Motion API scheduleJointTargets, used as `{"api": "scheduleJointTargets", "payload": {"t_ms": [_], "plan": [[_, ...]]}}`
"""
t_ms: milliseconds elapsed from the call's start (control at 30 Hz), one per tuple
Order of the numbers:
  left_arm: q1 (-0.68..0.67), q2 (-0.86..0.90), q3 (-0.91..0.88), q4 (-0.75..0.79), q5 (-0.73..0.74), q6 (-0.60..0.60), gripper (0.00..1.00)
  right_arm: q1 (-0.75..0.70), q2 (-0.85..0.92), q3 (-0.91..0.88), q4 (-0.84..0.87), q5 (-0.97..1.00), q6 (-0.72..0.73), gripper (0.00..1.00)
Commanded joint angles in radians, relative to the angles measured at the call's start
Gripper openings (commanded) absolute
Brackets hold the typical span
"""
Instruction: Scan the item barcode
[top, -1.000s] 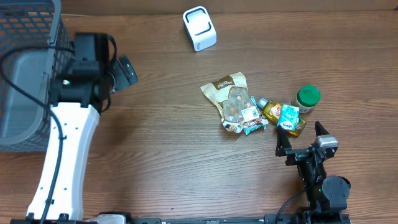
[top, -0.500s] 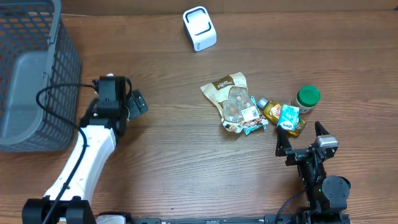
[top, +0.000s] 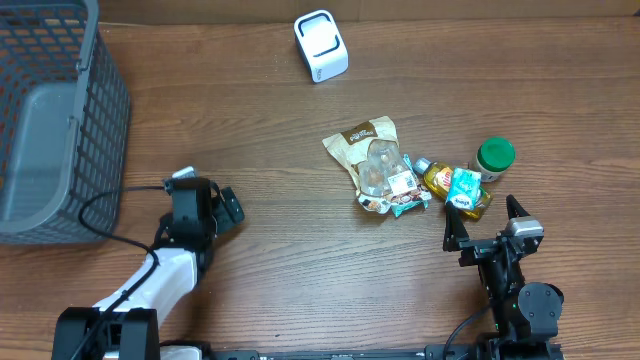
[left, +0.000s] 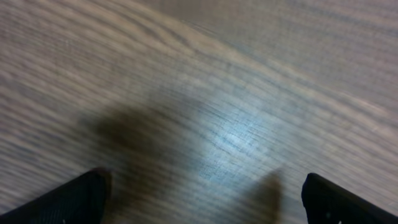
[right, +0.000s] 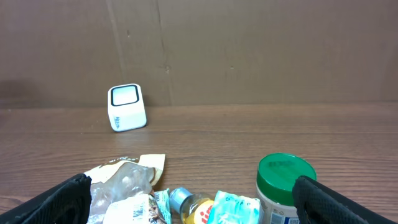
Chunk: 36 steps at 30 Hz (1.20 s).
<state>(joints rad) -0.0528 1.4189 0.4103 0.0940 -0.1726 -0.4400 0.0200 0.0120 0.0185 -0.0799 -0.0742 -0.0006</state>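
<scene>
A grey mesh basket (top: 60, 110) fills the upper left of the overhead frame. Right of it and lower, the left gripper (top: 222, 207) sits low over bare counter (top: 300, 280), jaws spread wide and empty. The white scanner (top: 321, 45) stands at top centre. Right of centre lies a heap of items: a snack bag (top: 372, 160), a small bottle (top: 437, 177) touching a teal packet (top: 464, 187), and a green-lidded jar (top: 494, 157) just beside them. Below the heap at lower right, the right gripper (top: 484, 222) is wide open, holding nothing.
</scene>
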Motion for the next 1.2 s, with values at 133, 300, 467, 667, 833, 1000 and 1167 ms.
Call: {"api": "scheduleJointTargets", "payload": {"t_ms": [133, 300, 467, 667, 833, 1000, 1167], "plan": [[-0.006, -0.035, -0.138, 0.183, 0.014, 0.037, 0.99, -0.005, -0.009, -0.011, 0.003, 0.001, -0.005, 1.0], [-0.006, -0.035, -0.192, 0.275, 0.034, 0.037, 1.0, -0.005, -0.009, -0.011, 0.003, 0.001, -0.005, 1.0], [-0.006, -0.035, -0.243, 0.325, 0.044, 0.031, 0.99, -0.005, -0.009, -0.011, 0.003, 0.001, -0.005, 1.0], [-0.006, -0.041, -0.344, 0.463, 0.069, -0.005, 0.99, -0.005, -0.009, -0.011, 0.003, 0.001, -0.005, 1.0], [-0.006, -0.1, -0.406, 0.439, 0.074, -0.013, 0.99, -0.005, -0.009, -0.011, 0.003, 0.001, -0.004, 1.0], [-0.006, -0.241, -0.406, 0.32, 0.069, 0.022, 1.0, -0.005, -0.009, -0.011, 0.003, 0.001, -0.005, 1.0], [-0.006, -0.389, -0.406, 0.158, 0.056, 0.045, 1.0, -0.005, -0.009, -0.011, 0.003, 0.001, -0.005, 1.0]]}}
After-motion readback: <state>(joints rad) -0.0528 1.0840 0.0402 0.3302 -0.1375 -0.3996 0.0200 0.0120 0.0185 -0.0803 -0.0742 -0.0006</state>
